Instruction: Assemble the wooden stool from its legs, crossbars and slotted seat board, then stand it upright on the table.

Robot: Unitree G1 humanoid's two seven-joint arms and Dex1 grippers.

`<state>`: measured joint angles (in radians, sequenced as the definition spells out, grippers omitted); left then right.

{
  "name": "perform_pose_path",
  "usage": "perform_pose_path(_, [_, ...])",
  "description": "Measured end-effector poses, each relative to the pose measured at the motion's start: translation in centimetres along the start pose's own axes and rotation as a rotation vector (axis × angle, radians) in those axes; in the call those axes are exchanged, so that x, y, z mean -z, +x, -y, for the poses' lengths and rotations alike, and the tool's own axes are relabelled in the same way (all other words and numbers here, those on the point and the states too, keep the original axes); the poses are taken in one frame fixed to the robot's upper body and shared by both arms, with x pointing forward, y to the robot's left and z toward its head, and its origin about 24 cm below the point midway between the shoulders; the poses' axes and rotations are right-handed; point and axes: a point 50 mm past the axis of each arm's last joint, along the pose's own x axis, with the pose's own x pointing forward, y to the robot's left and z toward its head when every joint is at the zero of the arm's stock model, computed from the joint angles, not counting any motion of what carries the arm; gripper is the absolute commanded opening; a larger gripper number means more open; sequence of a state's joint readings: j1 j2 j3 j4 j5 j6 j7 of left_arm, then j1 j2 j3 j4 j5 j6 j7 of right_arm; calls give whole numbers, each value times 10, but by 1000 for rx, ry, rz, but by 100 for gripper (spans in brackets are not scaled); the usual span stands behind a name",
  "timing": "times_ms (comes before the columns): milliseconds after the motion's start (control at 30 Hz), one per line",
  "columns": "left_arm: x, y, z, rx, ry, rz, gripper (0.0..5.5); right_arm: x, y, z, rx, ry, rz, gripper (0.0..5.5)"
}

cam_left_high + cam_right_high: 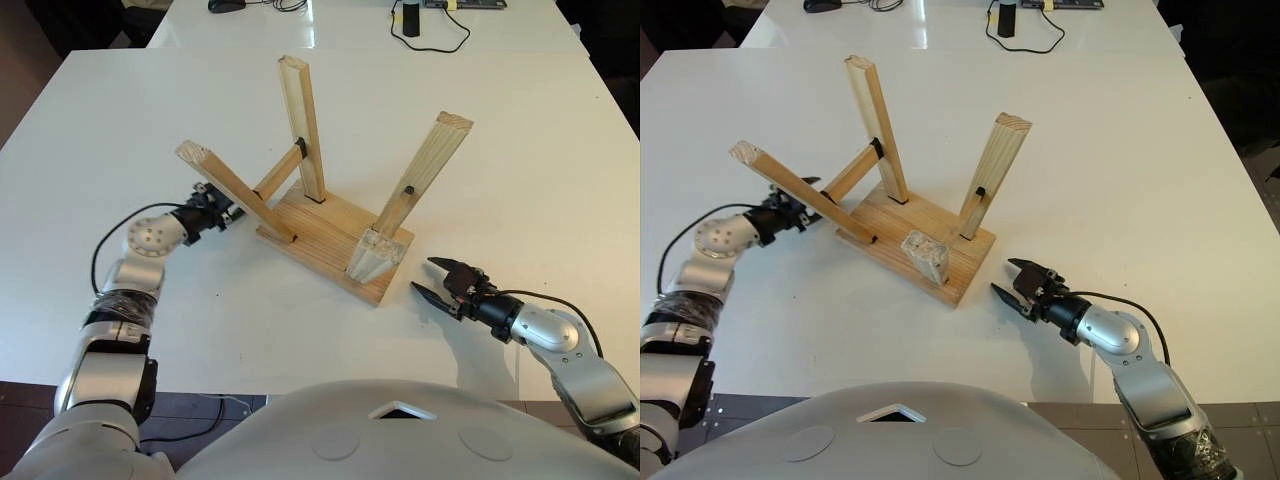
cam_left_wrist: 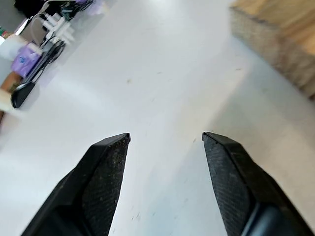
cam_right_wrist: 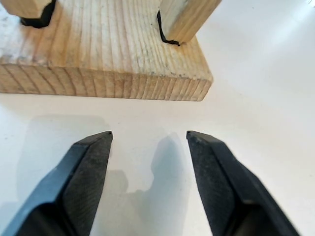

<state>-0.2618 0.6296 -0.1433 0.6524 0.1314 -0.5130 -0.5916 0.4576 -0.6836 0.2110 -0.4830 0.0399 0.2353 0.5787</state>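
Table [image 1: 520,150] white, second table [image 1: 340,25] behind with black cable [image 1: 430,35] and mouse [image 1: 226,6]. Stool [image 1: 305,130] upside down at centre, seat board [image 1: 325,240] flat, legs up. Left gripper [image 2: 166,137], fingers spread, just left of board by leaning leg [image 1: 235,192]. Right gripper [image 1: 422,275], also spread, near board's near right corner, not touching.

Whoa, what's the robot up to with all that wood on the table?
It is putting together a small pale wooden stool. The stool lies upside down on the white table, with its slotted seat board flat and the legs pointing up. A short crossbar joins the leaning left leg to the tall back leg. Neither gripper holds anything. The left gripper is open beside the leaning leg, and the right gripper is open near the board's corner.
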Motion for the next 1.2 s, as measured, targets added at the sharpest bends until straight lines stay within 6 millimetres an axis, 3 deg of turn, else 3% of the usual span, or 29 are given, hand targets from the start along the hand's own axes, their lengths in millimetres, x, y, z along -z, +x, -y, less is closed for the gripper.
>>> perform_pose_path(133, [-2,-8,17,91,86,75,275,-5,2,-19,-89,6,9,281])
perform_pose_path(300, [-7,-30,36,203,-118,111,275,-6,1,-18,-77,5,9,281])
perform_pose_path(400, [-8,-46,46,243,-232,77,275,-4,-2,-13,-43,5,0,281])
perform_pose_path(633, [-30,-59,75,354,-475,48,275,5,-22,13,60,31,-60,281])
perform_pose_path(700, [-37,-64,73,380,-517,48,275,3,-32,19,61,65,-41,281])
perform_pose_path(867, [-55,-72,47,399,-531,124,275,-28,-63,33,38,65,114,281])
perform_pose_path(1200, [-68,-81,36,458,-538,126,275,-43,-79,37,6,24,153,281])
